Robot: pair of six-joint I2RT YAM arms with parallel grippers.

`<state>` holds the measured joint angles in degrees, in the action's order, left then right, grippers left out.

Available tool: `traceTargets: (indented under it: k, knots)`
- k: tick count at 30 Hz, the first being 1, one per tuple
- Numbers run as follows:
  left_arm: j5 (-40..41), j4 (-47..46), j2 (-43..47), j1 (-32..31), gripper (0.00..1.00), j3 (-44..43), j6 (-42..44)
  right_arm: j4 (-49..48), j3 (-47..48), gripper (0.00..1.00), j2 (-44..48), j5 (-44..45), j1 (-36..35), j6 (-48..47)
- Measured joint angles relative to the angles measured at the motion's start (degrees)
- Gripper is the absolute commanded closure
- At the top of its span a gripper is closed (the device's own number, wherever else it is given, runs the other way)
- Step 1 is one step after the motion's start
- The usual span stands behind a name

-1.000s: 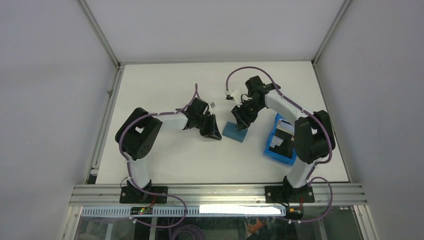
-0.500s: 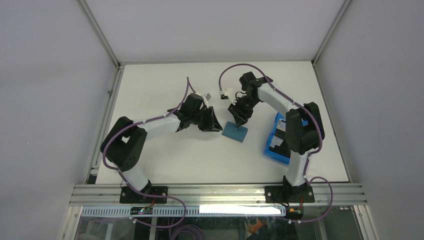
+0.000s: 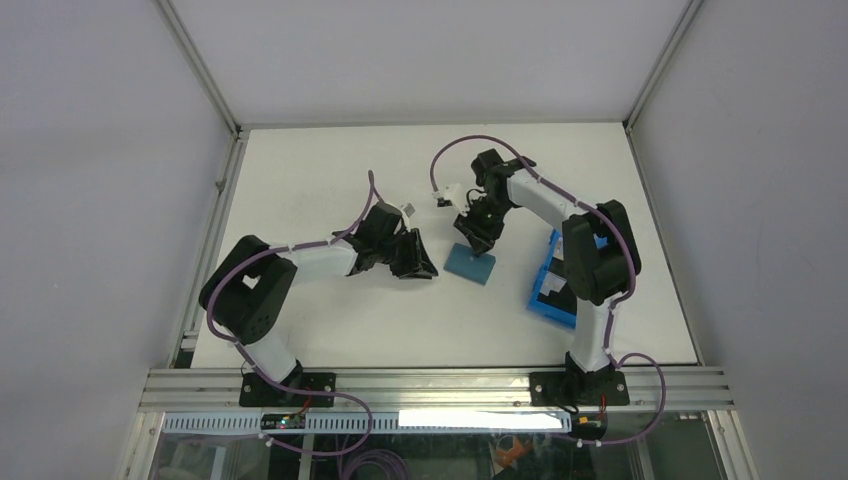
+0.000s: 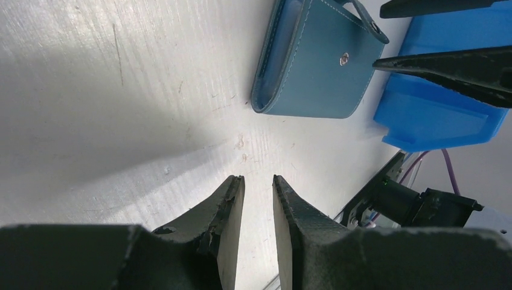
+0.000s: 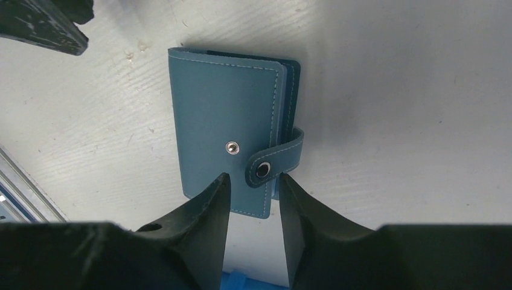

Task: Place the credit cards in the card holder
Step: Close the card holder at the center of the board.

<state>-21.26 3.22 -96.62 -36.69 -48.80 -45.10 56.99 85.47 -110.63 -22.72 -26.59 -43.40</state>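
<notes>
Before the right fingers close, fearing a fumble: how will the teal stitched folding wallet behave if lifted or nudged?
The teal stitched folding wallet probably flops open: its snap tab sits unfastened beside the stud. Flat on the white table, it likely slides rather than tips.

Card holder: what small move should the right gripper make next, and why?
Probably lower the right gripper slightly and close on the snap tab. The card holder lies folded shut on the table, the tab looks unfastened from its stud, and the open jaws straddle it, so gripping it could lift the cover.
</notes>
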Motion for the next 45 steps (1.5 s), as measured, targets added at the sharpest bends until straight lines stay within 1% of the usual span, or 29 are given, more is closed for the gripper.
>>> traceTargets:
  k: [3, 5, 11, 18, 31, 35, 39, 45]
  knots:
    - [0.0, -0.8, 0.3, 0.0, 0.73, 0.7, -0.7, 0.0, 0.0, 0.71, -0.9, 0.4, -0.2, 0.1]
    - [0.0, -1.5, 0.4, 0.0, 0.74, 0.8, -0.9, 0.0, 0.0, 0.74, -1.0, 0.5, -0.4, 0.2]
    - [0.0, -2.9, 0.5, 0.0, 0.74, 0.8, -1.4, 0.0, 0.0, 0.70, -1.0, 0.6, -0.7, 0.5]
    - [-0.1, -3.5, 0.5, 0.0, 0.74, 0.8, -2.1, -0.2, 0.0, 0.71, -1.0, 0.9, -0.7, 1.6]
    - [-0.1, -5.7, 0.5, 0.0, 0.75, 1.4, -3.0, -0.7, 0.0, 0.71, -1.0, 0.9, -0.7, 3.1]
    - [-0.2, -6.1, 0.4, 0.0, 0.75, 1.4, -3.5, -0.9, 0.1, 0.69, -1.0, 0.9, -0.7, 3.5]
    - [-0.3, -6.4, 0.5, 0.0, 0.75, 1.8, -3.7, -1.1, 0.0, 0.69, -0.7, 0.9, -0.7, 3.7]
    - [-0.3, -6.8, 0.4, 0.0, 0.75, 1.9, -4.0, -1.9, 0.1, 0.72, 0.0, 1.1, -0.7, 4.5]
